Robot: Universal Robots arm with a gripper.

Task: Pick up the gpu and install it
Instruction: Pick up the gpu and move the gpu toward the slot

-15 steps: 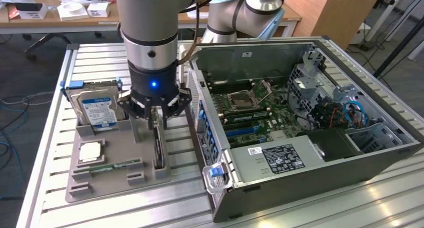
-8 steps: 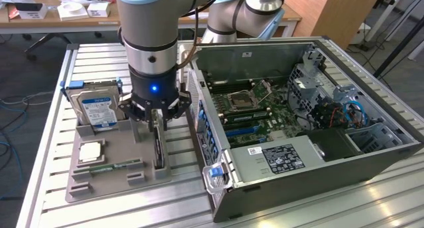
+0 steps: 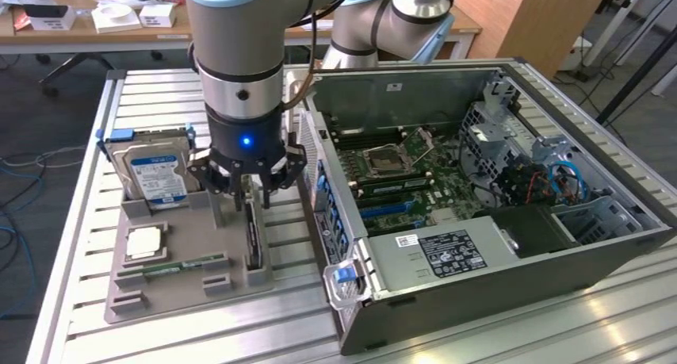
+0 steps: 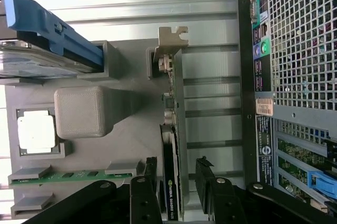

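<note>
we are seeing the gpu (image 4: pixel 171 124) standing on its thin edge in a slot of the grey holder (image 3: pixel 180 294), which is sitting on the slatted worktop (image 3: pixel 138 102). its long axis is running alongside the rear panel of the computer case (image 3: pixel 508 278), and its pale bracket (image 4: pixel 171 39) is pointing away from the claw (image 3: pixel 246 201). the claw is hanging released, with one finger on either side of the card and gripping nothing. from the exterior view's left, the holder is carrying a hard drive (image 3: pixel 158 174), a processor (image 3: pixel 145 243), a memory stick (image 3: pixel 174 265), then the card. at the right the case is lying open, showing its motherboard (image 3: pixel 397 166). in the exterior view the claw is hiding part of the card.
</note>
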